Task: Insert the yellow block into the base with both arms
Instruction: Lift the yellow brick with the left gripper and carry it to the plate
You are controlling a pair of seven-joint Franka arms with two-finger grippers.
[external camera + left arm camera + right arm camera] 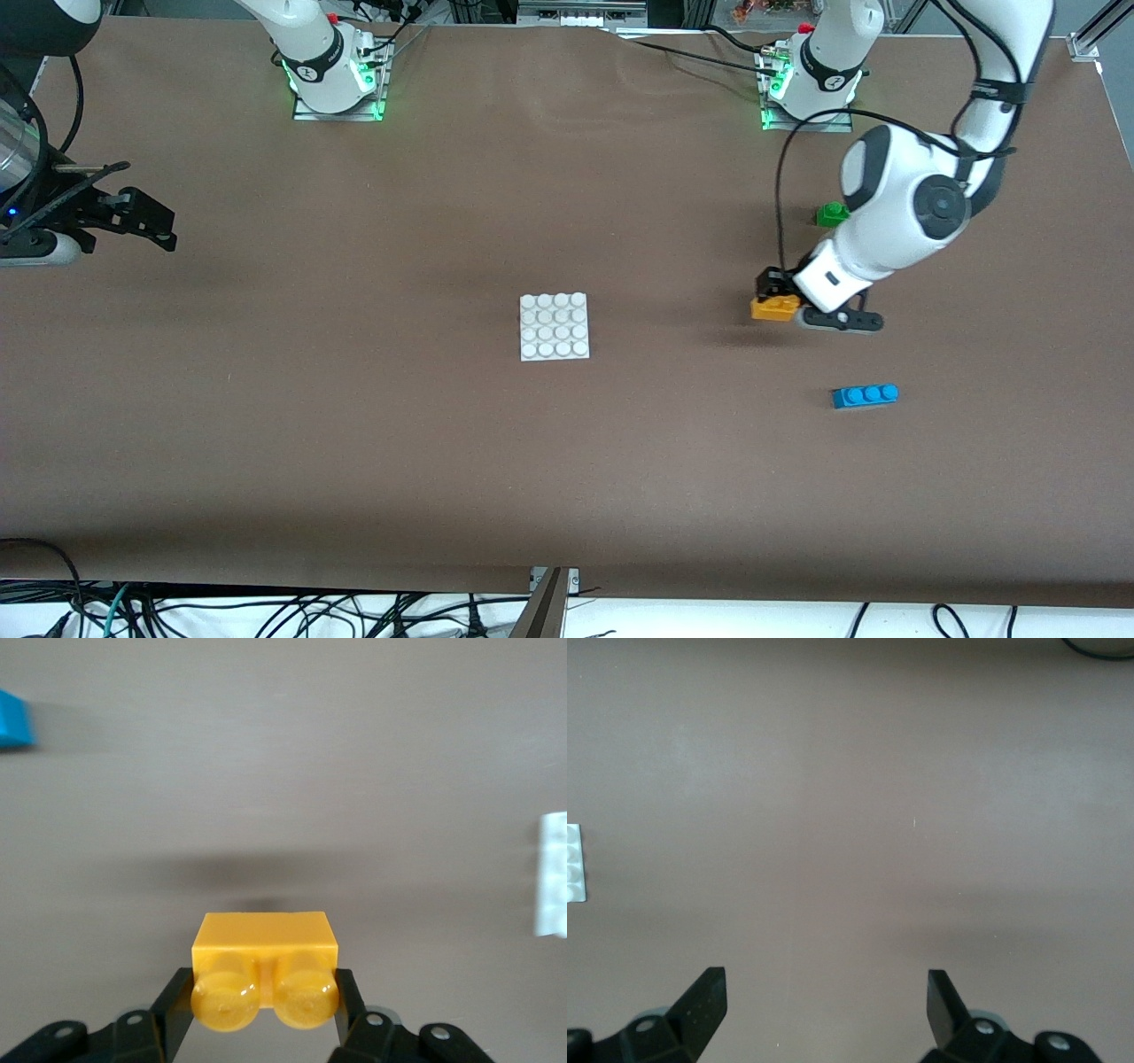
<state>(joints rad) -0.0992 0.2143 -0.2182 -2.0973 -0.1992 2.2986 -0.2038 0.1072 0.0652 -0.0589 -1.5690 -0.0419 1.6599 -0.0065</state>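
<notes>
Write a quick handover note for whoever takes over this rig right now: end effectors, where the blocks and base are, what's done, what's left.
Left end effector: shut on the yellow block, toward the left arm's end of the table, between the green brick and the blue brick.
Right end effector: open, holding nothing, waiting over bare table at the right arm's end.
Base: mid-table, no brick on it.
Done: yellow block gripped.
Left: carry it to the base and press it onto the studs, probably with the right arm steadying the base.

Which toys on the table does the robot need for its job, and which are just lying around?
Needed for the job:
- yellow block, gripped by the left gripper
- white studded base, mid-table
- right gripper, open, waiting at its end of the table

Just lying about:
- green brick
- blue three-stud brick
</notes>
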